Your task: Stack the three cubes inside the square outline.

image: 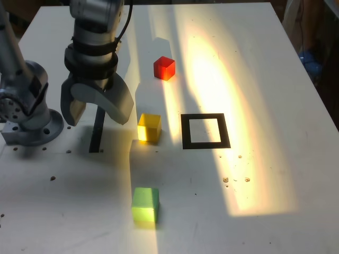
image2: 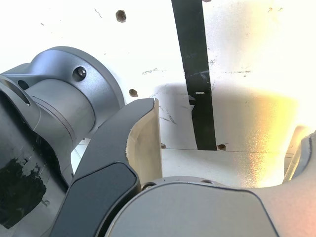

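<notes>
We hold the gripper (image: 99, 117) spread and empty, presumably so it can straddle a cube; in the exterior view, red (image: 164, 69) sits far, yellow (image: 149, 128) midway, green (image: 145, 205) near, all left of the square outline (image: 225, 138), leaving us stacking room

No readable text, labels, brands, numbers or signs anywhere.

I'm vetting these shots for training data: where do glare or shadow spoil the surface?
Exterior view: a bright sunlit band crosses the white table beside the square outline; a soft shadow lies below the gripper. Wrist view: a yellow glare patch, pale surface nearly washed out.
</notes>
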